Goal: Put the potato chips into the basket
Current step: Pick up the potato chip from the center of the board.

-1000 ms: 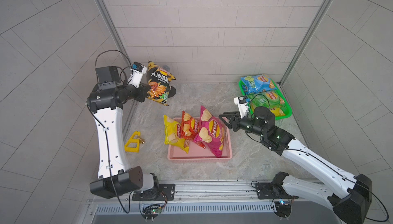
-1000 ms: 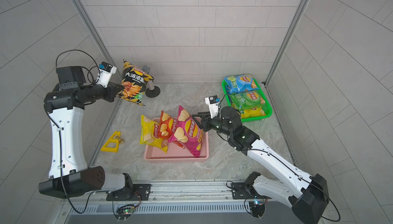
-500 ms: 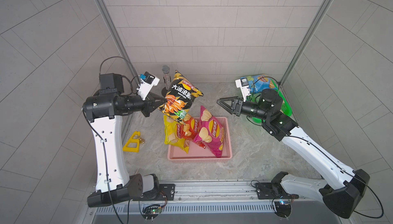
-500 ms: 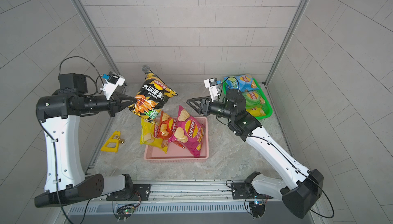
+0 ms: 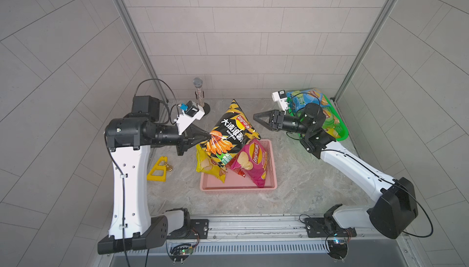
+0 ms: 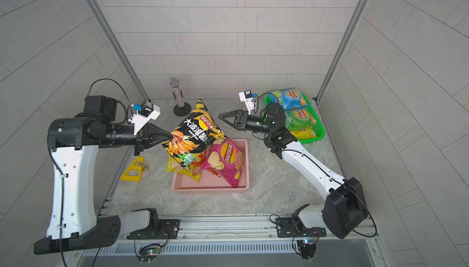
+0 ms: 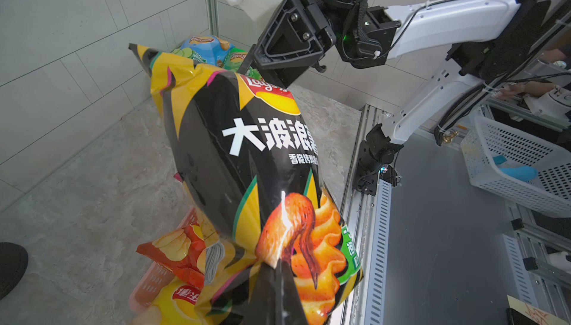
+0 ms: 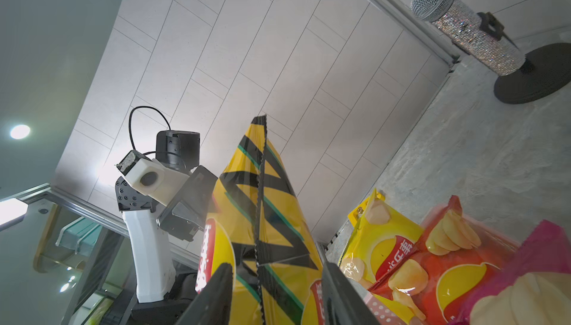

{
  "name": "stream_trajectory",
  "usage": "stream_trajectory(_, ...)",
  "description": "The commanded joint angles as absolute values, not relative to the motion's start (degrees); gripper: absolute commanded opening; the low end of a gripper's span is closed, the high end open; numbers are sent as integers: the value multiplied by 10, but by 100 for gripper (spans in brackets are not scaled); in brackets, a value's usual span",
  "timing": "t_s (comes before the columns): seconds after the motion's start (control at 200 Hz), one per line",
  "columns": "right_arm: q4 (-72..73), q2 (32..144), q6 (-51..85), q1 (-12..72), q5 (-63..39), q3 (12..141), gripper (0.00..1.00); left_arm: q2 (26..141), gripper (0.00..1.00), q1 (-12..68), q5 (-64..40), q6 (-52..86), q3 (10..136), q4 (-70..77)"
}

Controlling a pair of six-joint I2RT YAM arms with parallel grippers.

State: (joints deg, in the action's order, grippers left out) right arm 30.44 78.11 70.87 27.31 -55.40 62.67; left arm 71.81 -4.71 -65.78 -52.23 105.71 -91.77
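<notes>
Black Lay's bag (image 5: 232,131) hangs in the air over the pink basket's (image 5: 238,190) 11 o'clk corner, tilted, one corner pointing to 12. Print: red-yellow "Lay's 乐事" logo, big white "大波浪", and a small line under it starting "香脆烤", rest folded out of sight. Wavy chips + a green patch at its low end.

L gripper (image 5: 208,135) comes in from 9 o'clk and is clenched on the bag's 9 o'clk edge, foil bunched at the tips. R gripper (image 5: 254,116) sits at the bag's 2 o'clk edge, jaws apart, nothing in them. In R wrist view the bag's sealed top edge lines up btw the fingers (image 8: 216,292); contact can't be told.

In the basket: magenta bag (image 5: 251,161) w/ "Lay's 乐事" leans at the 3 o'clk side. Yellow bag (image 5: 206,164) sticks over the 9 o'clk wall, red bag (image 8: 438,261) btw them. Basket floor shows at the 6 o'clk end.

Green tray (image 6: 321,127) at the table's 2 o'clk, by the R wall: blue bag (image 6: 289,98), green bag (image 6: 299,118), second yellow bag (image 6: 305,133) in a row, Lay's logos. Glitter mic on stand (image 5: 199,93) at 11 o'clk by the back wall. Yellow triangular frame (image 5: 157,169) at the basket's 9 o'clk.

Bare marble top (image 5: 291,177) runs from the basket's 3 o'clk wall to the R arm, plus a strip at 6 o'clk before the rail.
</notes>
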Motion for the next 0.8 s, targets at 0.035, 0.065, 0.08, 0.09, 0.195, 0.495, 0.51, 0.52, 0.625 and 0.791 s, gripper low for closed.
stream_trajectory(0.035,468,804,809,295,-595,618,48,710,0,-38,-676,-544,1047,-1019)
stream_trajectory(0.065,472,809,812,300,-596,619,46,709,0,-37,-675,-545,1046,-1019)
stream_trajectory(0.08,474,811,813,302,-597,619,45,709,0,-37,-675,-546,1046,-1019)
stream_trajectory(0.09,476,812,814,303,-598,619,45,708,0,-37,-674,-546,1045,-1019)
stream_trajectory(0.195,500,818,828,312,-602,614,43,710,0,-37,-670,-546,1043,-1017)
stream_trajectory(0.495,513,810,832,313,-603,604,22,714,0,-37,-667,-534,1035,-1000)
stream_trajectory(0.51,514,810,832,314,-603,603,22,713,0,-37,-667,-532,1034,-998)
stream_trajectory(0.52,514,809,832,314,-603,603,21,713,0,-36,-666,-531,1034,-996)
stream_trajectory(0.625,513,806,825,311,-603,606,14,705,0,-37,-660,-516,1023,-976)
stream_trajectory(0.791,463,795,786,309,-603,619,2,687,0,-37,-643,-503,991,-952)
